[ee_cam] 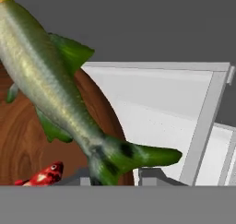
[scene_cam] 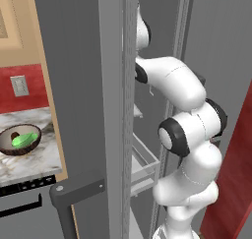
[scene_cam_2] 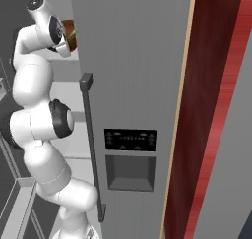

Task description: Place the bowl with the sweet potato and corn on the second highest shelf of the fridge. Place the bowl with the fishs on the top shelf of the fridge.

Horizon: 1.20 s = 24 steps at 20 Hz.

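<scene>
While hand view shows fishs (ee_cam: pixel 55 85), counter holds corn (scene_cam: pixel 20 140).

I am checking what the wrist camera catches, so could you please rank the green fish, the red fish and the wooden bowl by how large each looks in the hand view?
1. Green fish, though nearness to the camera inflates it.
2. Wooden bowl, partly hidden and cropped; its visible area comes close to the green fish's, so this order is unsure.
3. Red fish, just a small part showing.
</scene>
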{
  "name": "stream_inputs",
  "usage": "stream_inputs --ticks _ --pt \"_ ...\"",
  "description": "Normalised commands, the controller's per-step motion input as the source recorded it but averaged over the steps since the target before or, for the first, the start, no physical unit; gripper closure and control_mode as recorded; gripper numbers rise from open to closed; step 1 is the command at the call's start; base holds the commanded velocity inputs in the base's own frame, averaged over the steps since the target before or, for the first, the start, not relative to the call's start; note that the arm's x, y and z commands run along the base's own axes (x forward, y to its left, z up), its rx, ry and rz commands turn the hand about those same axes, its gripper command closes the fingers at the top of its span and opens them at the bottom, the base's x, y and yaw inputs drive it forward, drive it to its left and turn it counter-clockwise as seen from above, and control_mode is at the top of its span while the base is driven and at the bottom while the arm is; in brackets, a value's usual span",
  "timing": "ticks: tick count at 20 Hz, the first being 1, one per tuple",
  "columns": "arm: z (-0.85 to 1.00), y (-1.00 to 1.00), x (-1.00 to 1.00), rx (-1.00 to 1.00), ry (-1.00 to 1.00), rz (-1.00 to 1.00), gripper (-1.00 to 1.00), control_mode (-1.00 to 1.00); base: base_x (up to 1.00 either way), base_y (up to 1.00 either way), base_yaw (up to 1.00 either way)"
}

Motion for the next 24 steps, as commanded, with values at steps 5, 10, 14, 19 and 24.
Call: stream_inputs --ticks 5,10,14,19,24 --pt "0.00 -0.13 -0.92 0.00 -0.03 0.00 -1.00 -1.00 0.00 0.00 0.00" --pt "-0.01 -0.61 -1.00 0.01 -0.16 0.01 -1.00 -1.00 0.00 0.00 0.00" --pt "-0.15 -0.90 -1.00 0.06 -0.18 0.02 -1.00 -1.00 0.00 0.00 0.00" --pt "-0.55 -0.63 -1.00 0.01 -0.03 0.00 -1.00 -1.00 0.00 0.00 0.00" --pt "-1.00 -0.12 -1.00 -0.13 0.14 0.02 -1.00 -1.00 0.00 0.00 0.00"
